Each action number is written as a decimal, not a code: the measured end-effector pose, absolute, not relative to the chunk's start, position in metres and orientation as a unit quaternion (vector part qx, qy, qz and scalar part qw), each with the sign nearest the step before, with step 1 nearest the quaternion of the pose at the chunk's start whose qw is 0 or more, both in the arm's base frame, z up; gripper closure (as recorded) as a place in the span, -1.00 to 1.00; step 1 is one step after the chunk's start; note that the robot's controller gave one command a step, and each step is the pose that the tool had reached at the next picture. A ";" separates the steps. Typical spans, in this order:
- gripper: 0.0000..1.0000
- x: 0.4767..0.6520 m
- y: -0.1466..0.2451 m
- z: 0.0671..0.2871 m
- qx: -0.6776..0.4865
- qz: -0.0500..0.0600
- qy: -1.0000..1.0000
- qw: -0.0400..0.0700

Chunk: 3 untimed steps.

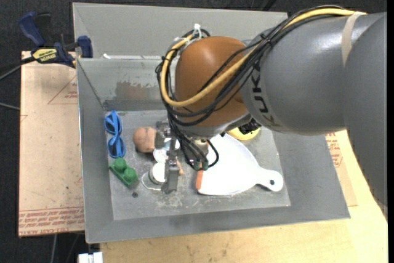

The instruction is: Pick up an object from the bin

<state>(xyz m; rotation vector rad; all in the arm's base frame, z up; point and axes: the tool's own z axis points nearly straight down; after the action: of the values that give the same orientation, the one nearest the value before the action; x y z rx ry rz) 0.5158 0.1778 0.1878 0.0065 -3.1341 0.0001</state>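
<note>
My gripper (169, 164) hangs low over the bin floor, left of centre, under the arm's brown cover. Its tip stands at a small white round thing (156, 176) lying on the floor. Just to its left, in the left part of the floor, sits a tan rounded lump (143, 138). A small orange piece (199, 180) lies to its right, at the edge of a flat white paddle-shaped board (237, 172) with a hole in its handle.
Blue toy glasses (113, 132) lie along the left wall, with a green block (124, 174) below them. A yellow and black thing (246, 128) peeks out from under the arm at the right. The arm covers the bin's back right part.
</note>
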 end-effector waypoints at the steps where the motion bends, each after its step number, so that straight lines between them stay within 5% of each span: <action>1: -1.00 0.518 0.177 0.192 0.000 -0.001 -1.000 0.000; 2: 1.00 0.506 0.156 0.072 0.010 -0.002 -1.000 0.003; 3: 1.00 0.506 0.155 0.072 0.010 -0.002 -1.000 0.003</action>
<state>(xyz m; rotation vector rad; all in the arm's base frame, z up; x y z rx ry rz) 0.5062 0.1555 0.0725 0.0327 -3.1353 -0.0055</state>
